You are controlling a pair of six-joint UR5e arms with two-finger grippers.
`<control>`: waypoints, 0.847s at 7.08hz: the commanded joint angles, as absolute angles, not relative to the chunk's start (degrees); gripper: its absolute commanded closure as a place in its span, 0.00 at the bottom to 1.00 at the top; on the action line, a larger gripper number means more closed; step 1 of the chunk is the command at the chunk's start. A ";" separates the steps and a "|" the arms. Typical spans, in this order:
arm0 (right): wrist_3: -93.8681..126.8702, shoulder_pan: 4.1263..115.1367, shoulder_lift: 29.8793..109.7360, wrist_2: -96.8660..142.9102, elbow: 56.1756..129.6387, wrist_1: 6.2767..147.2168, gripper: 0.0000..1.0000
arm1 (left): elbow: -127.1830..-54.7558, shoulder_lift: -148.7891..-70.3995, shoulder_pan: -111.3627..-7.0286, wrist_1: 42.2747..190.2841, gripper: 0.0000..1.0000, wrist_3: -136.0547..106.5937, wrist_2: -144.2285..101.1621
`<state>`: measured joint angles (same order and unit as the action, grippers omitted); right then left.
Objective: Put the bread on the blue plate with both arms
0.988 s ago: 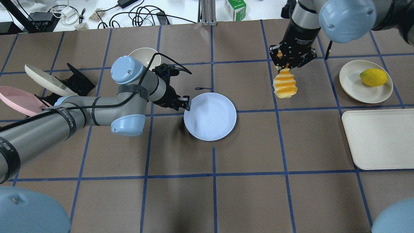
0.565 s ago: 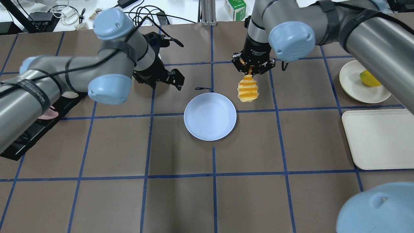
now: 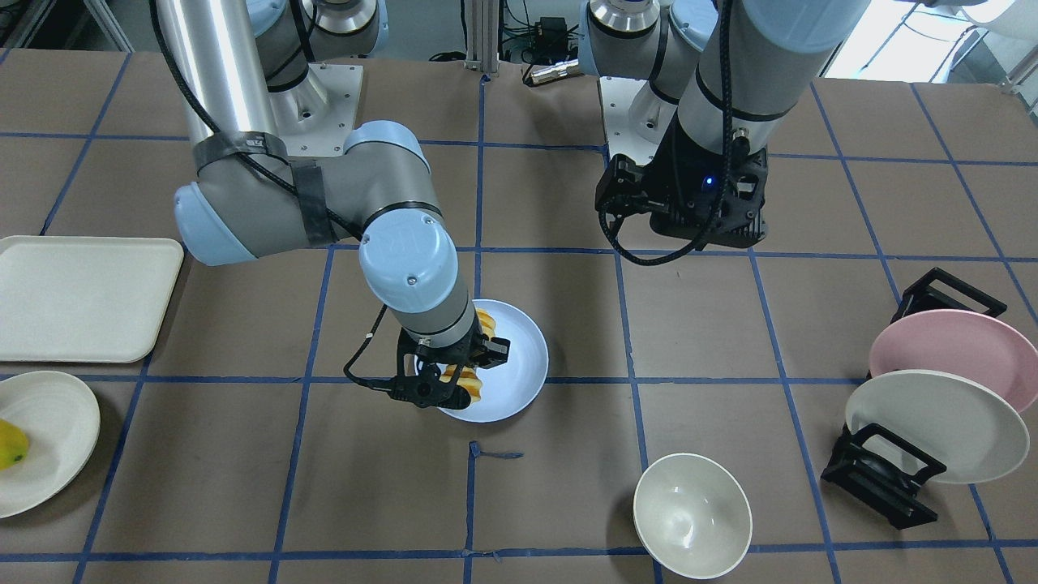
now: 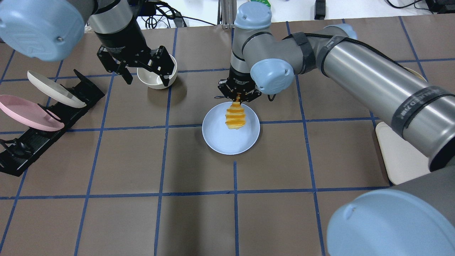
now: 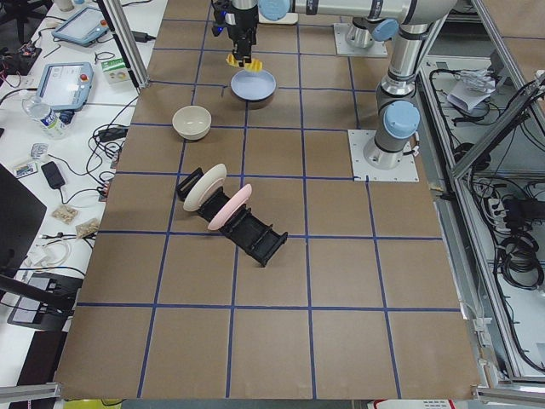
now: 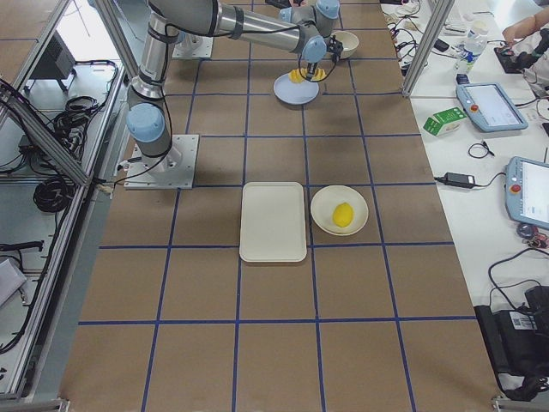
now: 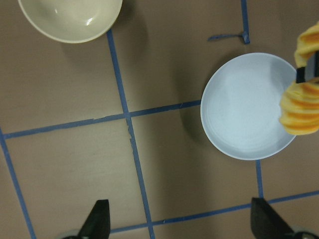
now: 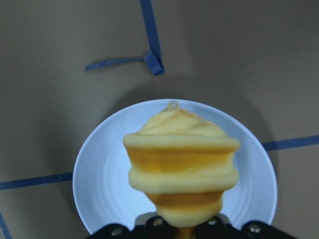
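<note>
My right gripper (image 4: 237,96) is shut on the middle of the bread (image 4: 234,116), a yellow-orange sliced loaf that hangs down over the blue plate (image 4: 222,142). The right wrist view shows the bread (image 8: 182,164) centred over the plate (image 8: 97,184). I cannot tell whether its lower end touches the plate. In the front view the gripper (image 3: 448,380) hides part of the bread (image 3: 485,323). My left gripper (image 4: 144,71) is open and empty, held high over the back left. Its wrist view shows the plate (image 7: 239,109) and the bread (image 7: 301,107) at the right.
A cream bowl (image 4: 156,79) sits under the left gripper. A black rack (image 4: 21,149) with a pink plate (image 4: 28,114) and a cream plate (image 4: 53,89) stands at the far left. A cream tray (image 3: 81,296) and a cream plate (image 3: 49,430) with a yellow fruit (image 6: 342,214) are on the right side.
The right arm carried the bread leftward from the right of the plate to over it. The left gripper drew away from the plate's left rim, up and back over the bowl.
</note>
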<state>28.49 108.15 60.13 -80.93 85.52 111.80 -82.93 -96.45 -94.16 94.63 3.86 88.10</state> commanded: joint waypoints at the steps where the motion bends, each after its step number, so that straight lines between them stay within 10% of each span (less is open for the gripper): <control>1: 28.65 109.95 58.80 -80.68 88.49 112.84 1.00 | -82.79 -94.84 -93.69 96.06 0.00 3.25 88.42; 4: 28.57 110.21 56.52 -77.35 88.68 113.82 1.00 | -82.88 -94.13 -93.52 96.06 0.00 3.43 88.42; 5: 28.65 110.21 56.43 -77.34 88.77 115.82 0.65 | -83.05 -93.87 -93.43 96.15 0.00 3.17 88.51; 6: 28.57 110.21 55.99 -77.34 88.86 117.06 0.05 | -83.14 -94.04 -93.43 95.98 0.00 3.34 88.42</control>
<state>28.62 110.19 56.45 -77.47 88.75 115.46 -83.03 -94.03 -93.47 96.08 3.29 88.47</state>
